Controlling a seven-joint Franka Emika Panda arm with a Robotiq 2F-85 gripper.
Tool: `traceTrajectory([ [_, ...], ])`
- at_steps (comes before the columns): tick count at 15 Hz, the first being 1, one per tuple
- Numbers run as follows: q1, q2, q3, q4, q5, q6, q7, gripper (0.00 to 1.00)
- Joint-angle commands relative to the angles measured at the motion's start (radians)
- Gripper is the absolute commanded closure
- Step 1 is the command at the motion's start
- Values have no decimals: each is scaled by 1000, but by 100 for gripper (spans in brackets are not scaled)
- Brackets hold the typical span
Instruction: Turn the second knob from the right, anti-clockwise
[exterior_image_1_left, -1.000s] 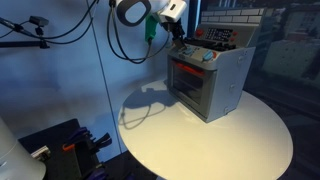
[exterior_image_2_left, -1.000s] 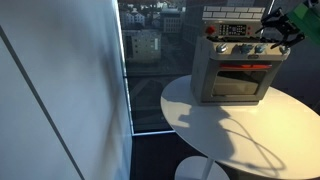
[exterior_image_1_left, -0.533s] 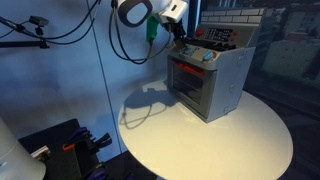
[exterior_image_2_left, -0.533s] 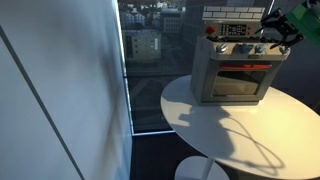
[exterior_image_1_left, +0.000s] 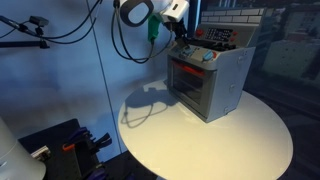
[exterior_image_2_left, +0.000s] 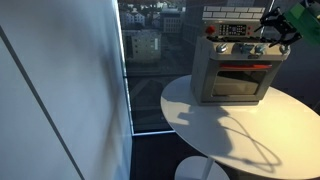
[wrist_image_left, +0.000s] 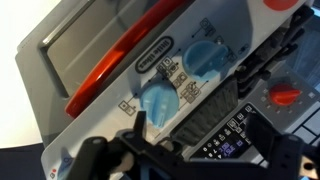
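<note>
A grey toy oven (exterior_image_1_left: 215, 85) stands on the round white table, also in the exterior view (exterior_image_2_left: 235, 75). Its front control panel carries three light blue knobs (wrist_image_left: 160, 100) (wrist_image_left: 205, 65) and a red knob (wrist_image_left: 287, 97). An orange-red door handle (wrist_image_left: 125, 55) runs below the panel. My gripper (exterior_image_1_left: 178, 36) hovers at the oven's top edge by the panel, also in the exterior view (exterior_image_2_left: 272, 34). In the wrist view its dark fingers (wrist_image_left: 200, 135) are spread apart over the black hob grate, beside the blue knobs, and hold nothing.
The round white table (exterior_image_1_left: 200, 135) has its edge close behind the oven. A window and a white wall panel (exterior_image_2_left: 70, 90) stand beside the table. Cables (exterior_image_1_left: 125, 40) hang from the arm. Dark equipment sits on the floor (exterior_image_1_left: 60, 145).
The gripper has shifted very slightly at the oven's top; nothing else has moved.
</note>
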Motion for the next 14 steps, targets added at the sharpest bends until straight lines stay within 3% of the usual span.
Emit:
traceTrajectory([
  [1, -12, 21, 16, 37, 42, 10, -36, 0],
  [14, -17, 43, 21, 62, 59, 8, -36, 0],
])
